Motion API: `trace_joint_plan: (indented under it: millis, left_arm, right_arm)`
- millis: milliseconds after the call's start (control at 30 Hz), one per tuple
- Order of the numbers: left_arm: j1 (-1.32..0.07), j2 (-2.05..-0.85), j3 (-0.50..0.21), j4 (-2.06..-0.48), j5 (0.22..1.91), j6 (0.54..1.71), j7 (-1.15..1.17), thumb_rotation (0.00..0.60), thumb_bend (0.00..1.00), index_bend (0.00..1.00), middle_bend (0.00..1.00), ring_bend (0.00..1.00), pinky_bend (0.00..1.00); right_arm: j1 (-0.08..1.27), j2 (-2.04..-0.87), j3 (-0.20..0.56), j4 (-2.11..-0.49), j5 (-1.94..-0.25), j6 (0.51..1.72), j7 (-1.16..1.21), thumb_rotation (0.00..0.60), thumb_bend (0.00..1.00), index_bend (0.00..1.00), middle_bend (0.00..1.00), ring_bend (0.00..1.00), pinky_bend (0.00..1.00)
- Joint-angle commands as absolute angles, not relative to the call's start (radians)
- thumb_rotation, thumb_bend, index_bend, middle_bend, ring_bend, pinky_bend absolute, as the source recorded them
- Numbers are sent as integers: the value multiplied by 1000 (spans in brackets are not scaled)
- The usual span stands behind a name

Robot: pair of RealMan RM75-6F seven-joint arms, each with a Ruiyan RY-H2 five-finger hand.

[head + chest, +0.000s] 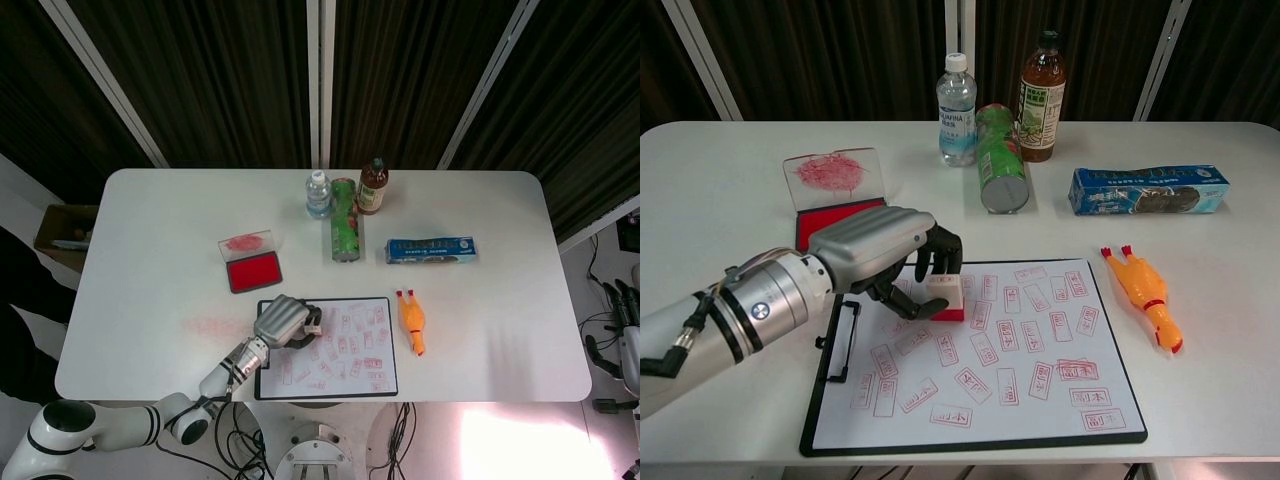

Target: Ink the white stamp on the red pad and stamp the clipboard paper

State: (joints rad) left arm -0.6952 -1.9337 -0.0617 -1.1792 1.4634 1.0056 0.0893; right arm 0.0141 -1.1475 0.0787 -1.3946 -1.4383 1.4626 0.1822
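left hand (895, 262): fingers closed around white stamp (945, 297) | stamp upright, red face down, at clipboard paper (1040, 395) far-left area, contact unclear | red pad (835, 215) just far-left | right hand (625, 330): idle off surface, grip state unclear

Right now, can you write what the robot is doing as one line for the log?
step: stamping | left hand: holds stamp on paper | ink pad: open | right hand: off table, idle

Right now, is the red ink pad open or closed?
Open. The ink pad's clear lid, smeared with red, stands tilted back behind it, and the red inking surface is bare in both views.
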Motion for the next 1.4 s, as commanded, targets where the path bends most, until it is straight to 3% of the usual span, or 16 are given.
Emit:
trace_joint_plan:
  millis: [33, 1033, 1233, 1400]
  left_arm:
    - [-694, -1934, -59, -1178, 1463, 1003, 90, 600, 467, 635, 649, 523, 639]
    - [-688, -1955, -46, -1131, 1477, 999, 78, 600, 467, 643, 659, 526, 640]
    - [-695, -1893, -87, -1236, 1476, 1022, 66, 600, 467, 642, 659, 525, 641]
    - [-675, -1767, -125, -1403, 1476, 1083, 75, 600, 467, 642, 660, 526, 642]
  right_arm:
    - [14, -1148, 78, -1395, -1440, 1464, 182, 600, 315, 0, 0, 0, 0]
    - [11, -1144, 73, -1404, -1433, 1455, 172, 600, 317, 0, 0, 0, 0]
    - [10, -1142, 77, -1405, -1432, 1462, 178, 600, 317, 0, 0, 0, 0]
    - [12, -1140, 74, -1400, -1443, 1462, 186, 600, 319, 0, 0, 0, 0]
